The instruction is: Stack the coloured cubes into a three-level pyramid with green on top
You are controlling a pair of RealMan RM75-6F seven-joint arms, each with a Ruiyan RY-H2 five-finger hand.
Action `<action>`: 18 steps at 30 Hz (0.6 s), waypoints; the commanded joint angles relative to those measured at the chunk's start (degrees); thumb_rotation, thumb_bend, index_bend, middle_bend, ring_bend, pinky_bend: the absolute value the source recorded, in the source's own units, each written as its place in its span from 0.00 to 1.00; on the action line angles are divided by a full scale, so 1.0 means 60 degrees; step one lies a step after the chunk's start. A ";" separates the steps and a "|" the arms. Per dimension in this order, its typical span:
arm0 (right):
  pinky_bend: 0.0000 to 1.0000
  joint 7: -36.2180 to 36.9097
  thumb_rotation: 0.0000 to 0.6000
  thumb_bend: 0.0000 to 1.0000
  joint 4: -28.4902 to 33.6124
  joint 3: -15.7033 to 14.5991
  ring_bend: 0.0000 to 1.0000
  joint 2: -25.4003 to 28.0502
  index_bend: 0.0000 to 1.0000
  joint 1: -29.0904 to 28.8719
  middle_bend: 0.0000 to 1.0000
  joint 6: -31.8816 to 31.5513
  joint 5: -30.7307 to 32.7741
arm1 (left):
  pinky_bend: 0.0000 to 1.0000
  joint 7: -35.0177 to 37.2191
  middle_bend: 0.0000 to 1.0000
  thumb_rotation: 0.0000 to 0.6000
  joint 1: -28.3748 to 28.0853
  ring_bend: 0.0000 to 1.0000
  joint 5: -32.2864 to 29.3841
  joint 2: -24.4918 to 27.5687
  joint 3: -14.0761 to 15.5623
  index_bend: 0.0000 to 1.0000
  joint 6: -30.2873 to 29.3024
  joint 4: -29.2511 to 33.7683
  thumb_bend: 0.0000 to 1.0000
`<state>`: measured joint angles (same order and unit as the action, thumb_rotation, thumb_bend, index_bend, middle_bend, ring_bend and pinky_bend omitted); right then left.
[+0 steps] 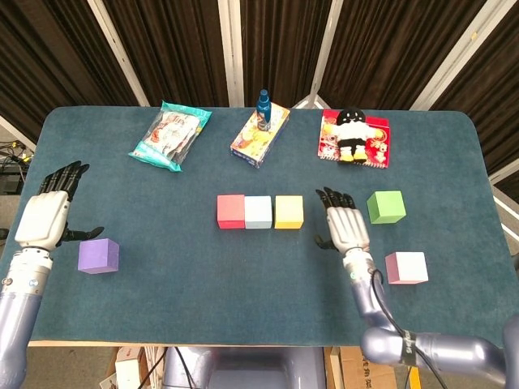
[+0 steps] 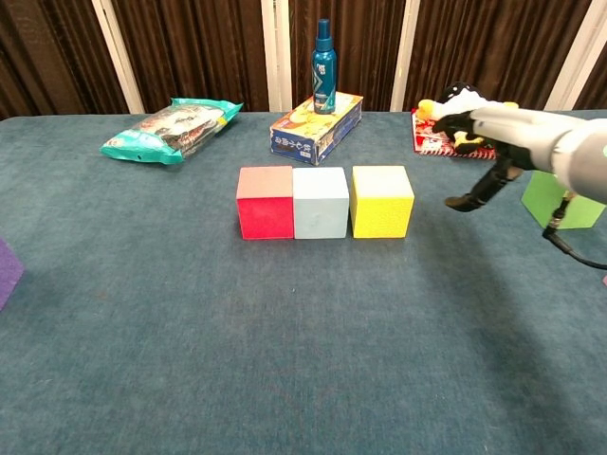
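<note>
The red cube (image 1: 230, 211), light blue cube (image 1: 258, 211) and yellow cube (image 1: 289, 211) are sitting in a row mid-frame, making the pyramid's bottom. The right hand (image 1: 347, 227) is hovering open and empty beside the green cube (image 1: 386, 207), which is waiting for the top. The left hand (image 1: 46, 217) is open by the purple cube (image 1: 99, 255).

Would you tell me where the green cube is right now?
In the head view the green cube sits right of centre, beside the right robot hand and behind the pink cube.

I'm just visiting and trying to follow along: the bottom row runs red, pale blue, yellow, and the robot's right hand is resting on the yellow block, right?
Not quite. The row is red block, pale blue block, yellow block, but the right hand is not on the yellow block. The head view shows it open, off to the side, with bare table between them.
</note>
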<state>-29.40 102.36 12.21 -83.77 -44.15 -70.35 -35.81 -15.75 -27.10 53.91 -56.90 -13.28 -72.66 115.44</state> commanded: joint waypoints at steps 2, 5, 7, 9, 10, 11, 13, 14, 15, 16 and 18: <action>0.00 0.0329 1.00 0.34 0.0206 -0.0268 0.00 0.0344 0.00 0.0350 0.00 0.0139 -0.0320 | 0.02 -0.0074 0.01 1.00 -0.0022 0.00 0.0016 -0.0111 0.0032 0.00 -0.0018 -0.0116 0.11; 0.00 0.0487 1.00 0.34 0.0289 -0.0528 0.00 0.0507 0.00 0.0632 0.00 -0.0013 -0.0869 | 0.02 -0.0149 0.01 1.00 -0.0054 0.00 0.0006 -0.0236 0.0076 0.00 0.0018 -0.0276 0.11; 0.00 0.0663 1.00 0.34 0.0328 -0.0708 0.00 0.0618 0.00 0.0876 0.00 -0.0228 -0.1322 | 0.02 -0.0163 0.01 1.00 -0.0071 0.00 -0.0001 -0.0323 0.0094 0.00 0.0040 -0.0360 0.11; 0.00 0.0979 1.00 0.34 0.0428 -0.0913 0.00 0.0819 0.00 0.1237 0.00 -0.0540 -0.1886 | 0.02 -0.0183 0.01 1.00 -0.0085 0.00 -0.0002 -0.0424 0.0113 0.00 0.0046 -0.0448 0.11; 0.00 0.1147 1.00 0.34 0.0476 -0.1015 0.00 0.0933 0.00 0.1419 0.00 -0.0702 -0.2191 | 0.02 -0.0205 0.01 1.00 -0.0097 0.00 -0.0015 -0.0466 0.0115 0.00 0.0050 -0.0486 0.11; 0.00 0.1310 1.00 0.34 0.0508 -0.1127 0.00 0.1061 0.00 0.1619 0.00 -0.0891 -0.2494 | 0.02 -0.0229 0.01 1.00 -0.0114 0.00 -0.0025 -0.0518 0.0114 0.00 0.0053 -0.0531 0.11; 0.00 0.1628 1.00 0.34 0.0514 -0.1287 0.00 0.1240 0.00 0.1938 0.00 -0.1171 -0.2981 | 0.02 -0.0286 0.01 1.00 -0.0153 0.00 -0.0032 -0.0616 0.0115 0.00 0.0061 -0.0624 0.11; 0.00 0.1745 1.00 0.34 0.0503 -0.1356 0.00 0.1302 0.00 0.2052 0.00 -0.1247 -0.3153 | 0.02 -0.0325 0.01 1.00 -0.0173 0.00 -0.0040 -0.0660 0.0121 0.00 0.0070 -0.0663 0.11; 0.00 0.1853 1.00 0.34 0.0479 -0.1447 0.00 0.1386 0.00 0.2186 0.00 -0.1335 -0.3316 | 0.02 -0.0389 0.01 1.00 -0.0204 0.00 -0.0043 -0.0711 0.0136 0.00 0.0092 -0.0711 0.11; 0.00 0.1942 1.00 0.34 0.0454 -0.1534 0.00 0.1470 0.00 0.2290 0.00 -0.1374 -0.3474 | 0.02 -0.0457 0.01 1.00 -0.0239 0.00 -0.0051 -0.0770 0.0149 0.00 0.0112 -0.0764 0.11; 0.00 0.2213 1.00 0.34 0.0378 -0.1644 0.00 0.1692 0.00 0.2513 0.00 -0.1467 -0.3876 | 0.02 -0.0686 0.01 1.00 -0.0367 0.00 -0.0121 -0.0969 0.0165 0.00 0.0180 -0.0930 0.11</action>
<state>-17.32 104.89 3.27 -74.83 -30.36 -78.21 -57.54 -19.07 -28.76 53.48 -61.98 -12.40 -71.90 110.51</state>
